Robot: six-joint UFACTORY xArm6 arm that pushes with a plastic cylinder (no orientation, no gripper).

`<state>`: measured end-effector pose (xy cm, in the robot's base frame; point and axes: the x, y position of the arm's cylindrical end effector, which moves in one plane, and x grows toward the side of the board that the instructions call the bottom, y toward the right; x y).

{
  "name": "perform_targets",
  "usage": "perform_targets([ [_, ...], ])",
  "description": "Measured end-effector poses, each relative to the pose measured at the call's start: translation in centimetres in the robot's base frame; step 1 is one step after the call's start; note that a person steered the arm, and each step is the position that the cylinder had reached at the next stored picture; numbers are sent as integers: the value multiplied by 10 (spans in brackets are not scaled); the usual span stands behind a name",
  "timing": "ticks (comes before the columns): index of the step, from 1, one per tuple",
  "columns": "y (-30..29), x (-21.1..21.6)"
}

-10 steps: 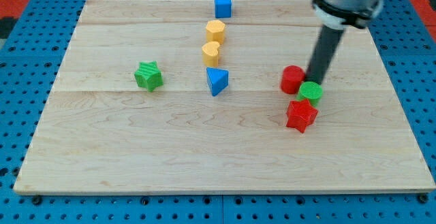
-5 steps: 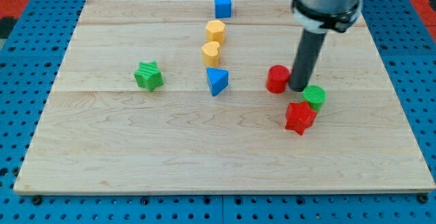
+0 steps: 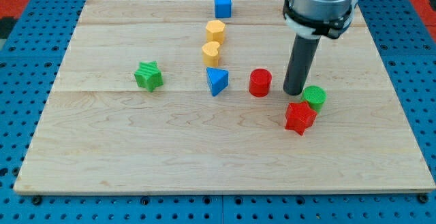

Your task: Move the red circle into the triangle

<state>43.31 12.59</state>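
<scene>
The red circle (image 3: 259, 82), a short upright cylinder, stands a little right of the frame's centre on the pale wooden worktop (image 3: 170, 149). The blue triangle (image 3: 217, 81) sits to its left at about the same height in the frame; the two are near each other but apart, with bare wood between them.

My tip (image 3: 293, 92) rests on the worktop to the right of the red circle, with a clear strip of wood between them, so it touches no block on that side. The arm carries no gripper, only this dark rod, so there is nothing to spread or press together. The rod rises straight to a grey collar at the upper right of the frame.

Just right of my tip stands a green cylinder (image 3: 314, 97), very close to the rod; whether they touch cannot be told. Directly below it, touching or nearly so, lies a red star-shaped block (image 3: 300, 117).

Above the blue triangle, two yellow blocks line up: a yellow heart (image 3: 211, 52) and, higher, a yellow hexagon (image 3: 215, 30). A blue cube (image 3: 223, 5) sits near the top edge. A green star (image 3: 148, 75) lies well apart at centre left.
</scene>
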Motion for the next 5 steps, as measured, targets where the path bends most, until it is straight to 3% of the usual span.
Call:
perform_targets([
  [1, -26, -16],
  [3, -89, 42],
  [5, -66, 46],
])
